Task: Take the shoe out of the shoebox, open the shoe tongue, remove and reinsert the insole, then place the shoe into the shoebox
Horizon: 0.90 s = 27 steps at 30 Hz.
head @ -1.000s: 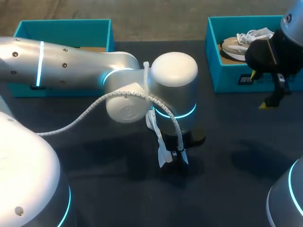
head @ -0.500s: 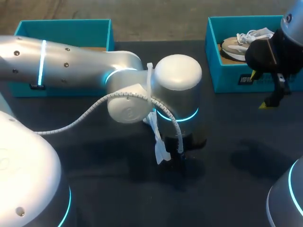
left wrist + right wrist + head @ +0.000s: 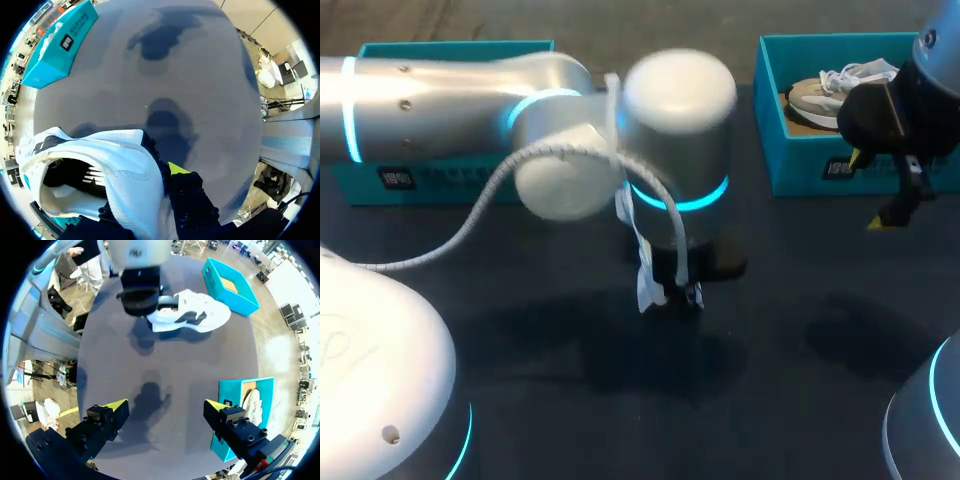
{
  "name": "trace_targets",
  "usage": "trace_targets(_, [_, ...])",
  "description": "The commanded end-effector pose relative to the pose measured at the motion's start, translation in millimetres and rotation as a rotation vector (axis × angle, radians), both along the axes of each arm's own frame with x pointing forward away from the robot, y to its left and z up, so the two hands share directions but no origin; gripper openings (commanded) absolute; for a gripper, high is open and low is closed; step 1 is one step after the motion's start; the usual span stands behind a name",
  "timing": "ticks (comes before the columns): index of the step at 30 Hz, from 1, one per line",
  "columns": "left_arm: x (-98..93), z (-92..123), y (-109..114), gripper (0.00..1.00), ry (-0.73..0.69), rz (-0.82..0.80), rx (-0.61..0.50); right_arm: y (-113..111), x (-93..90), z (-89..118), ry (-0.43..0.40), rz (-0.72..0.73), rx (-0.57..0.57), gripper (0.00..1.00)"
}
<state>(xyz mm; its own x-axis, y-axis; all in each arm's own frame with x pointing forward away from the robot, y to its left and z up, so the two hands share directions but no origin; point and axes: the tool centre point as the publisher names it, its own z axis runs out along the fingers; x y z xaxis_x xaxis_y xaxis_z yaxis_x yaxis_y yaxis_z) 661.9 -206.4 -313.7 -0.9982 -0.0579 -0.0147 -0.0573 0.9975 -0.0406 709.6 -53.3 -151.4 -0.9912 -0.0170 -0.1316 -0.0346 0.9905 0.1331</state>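
Note:
My left gripper (image 3: pixel 163 174) is shut on the heel collar of a white shoe (image 3: pixel 115 170), with one yellow fingertip (image 3: pixel 175 167) showing outside it. The shoe hangs above the dark table, opening toward the camera. In the head view only a white strip of the shoe (image 3: pixel 645 285) shows beneath the left wrist at the table's middle. The right wrist view shows the white shoe (image 3: pixel 192 315) sideways off the left gripper (image 3: pixel 150 302). My right gripper (image 3: pixel 165 407) is open with nothing in it, hovering at the table's right side (image 3: pixel 868 190).
A teal shoebox (image 3: pixel 450 60) stands at the back left, behind the left arm. Another teal box (image 3: pixel 800 150) at the back right holds a beige shoe (image 3: pixel 815 95) with white laces. Dark table (image 3: pixel 800 330) lies between the grippers.
The left gripper has shut on the white shoe. The left arm has then moved up with it. The right arm has stayed still.

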Motion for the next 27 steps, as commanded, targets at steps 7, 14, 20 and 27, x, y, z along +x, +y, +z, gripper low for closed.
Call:
trace_targets(7, [4.9,104.1,63.8,0.00,-0.012,-0.017,-0.110,1.7,1.7,-0.5,0.004,-0.001,-0.004,1.00])
trace_targets(14, [5.1,122.9,76.4,0.00,-0.018,-0.050,-0.137,1.7,1.7,-0.5,0.004,-0.001,-0.004,1.00])
trace_targets(20, [6.3,124.9,78.7,0.00,-0.019,-0.069,-0.138,1.7,1.7,-0.5,0.004,-0.001,-0.004,1.00])
trace_targets(27, [6.3,124.9,78.7,0.00,-0.019,-0.069,-0.138,1.7,1.7,-0.5,0.004,-0.001,-0.004,1.00])
